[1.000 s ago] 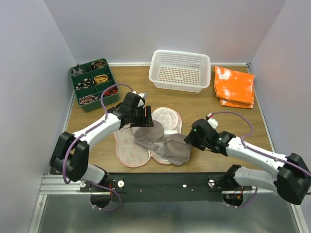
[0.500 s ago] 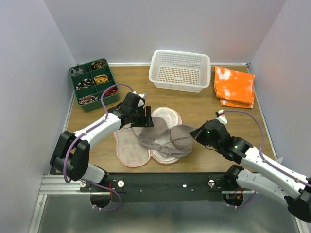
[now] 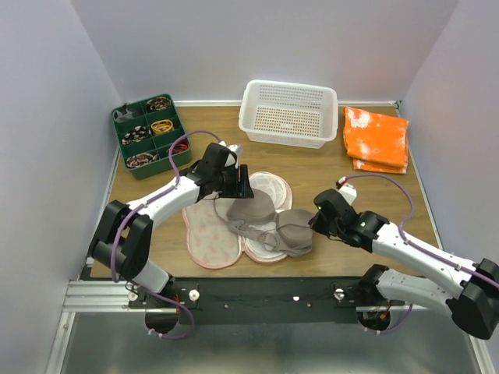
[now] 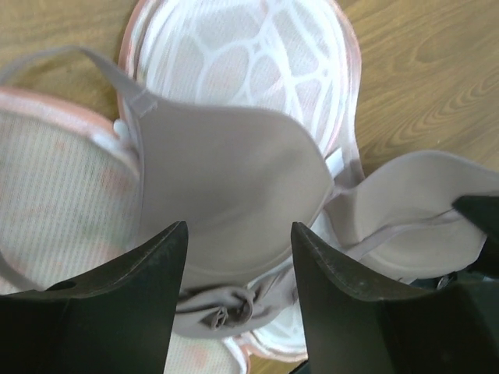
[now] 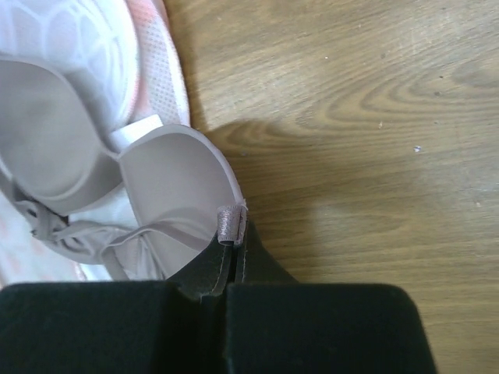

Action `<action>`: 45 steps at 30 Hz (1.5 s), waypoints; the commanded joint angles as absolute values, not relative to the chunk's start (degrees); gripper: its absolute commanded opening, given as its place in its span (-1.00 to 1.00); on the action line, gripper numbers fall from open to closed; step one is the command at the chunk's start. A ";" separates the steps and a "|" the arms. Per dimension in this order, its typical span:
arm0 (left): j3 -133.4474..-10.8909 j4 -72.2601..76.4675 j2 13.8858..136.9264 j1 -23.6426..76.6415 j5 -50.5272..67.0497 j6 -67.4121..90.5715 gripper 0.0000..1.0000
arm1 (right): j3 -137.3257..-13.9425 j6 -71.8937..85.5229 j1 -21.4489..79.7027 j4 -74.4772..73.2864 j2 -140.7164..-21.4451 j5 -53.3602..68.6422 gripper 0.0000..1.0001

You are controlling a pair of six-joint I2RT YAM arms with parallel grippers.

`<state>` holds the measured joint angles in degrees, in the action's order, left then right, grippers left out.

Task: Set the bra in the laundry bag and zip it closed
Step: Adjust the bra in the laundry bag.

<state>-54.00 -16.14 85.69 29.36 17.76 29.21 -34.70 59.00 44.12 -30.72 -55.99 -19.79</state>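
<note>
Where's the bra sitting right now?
In the top view the bra lies over the right half of the open laundry bag, mid-table, its right end pinched by the right gripper and the open left gripper at its left cup.

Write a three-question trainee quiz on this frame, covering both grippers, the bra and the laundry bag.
1. True or false: the pale pink fruit-print clamshell laundry bag is zipped shut.
2. Which gripper clamps the taupe soft fabric bra? A) left gripper B) right gripper C) neither
3. Fill in: the left gripper's jaws stand ___ over one cup of the bra.
Key: 1 false; 2 B; 3 open.
</note>
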 commanded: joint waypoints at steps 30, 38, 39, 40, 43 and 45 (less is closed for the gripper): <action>-61.26 -16.96 91.68 35.07 16.87 28.39 -0.13 | -41.83 58.45 43.59 -36.83 -59.24 -22.32 -0.95; -59.33 -17.93 94.92 36.47 16.09 30.14 -0.26 | -42.80 54.94 43.59 -32.96 -57.04 -17.32 -0.94; -59.15 -18.19 94.40 36.47 15.30 30.41 -0.28 | -43.15 54.24 43.51 -32.61 -57.13 -15.84 -0.93; -59.06 -18.54 93.52 36.47 13.55 30.58 -0.28 | -44.46 53.45 43.51 -32.35 -57.30 -15.12 -0.93; -59.59 -19.16 89.04 36.48 10.65 31.11 -0.21 | -46.84 51.07 43.59 -32.78 -57.57 -13.54 -0.94; -60.46 -20.64 85.53 36.48 9.32 30.94 -0.20 | -48.95 49.49 43.51 -32.61 -57.66 -12.31 -0.93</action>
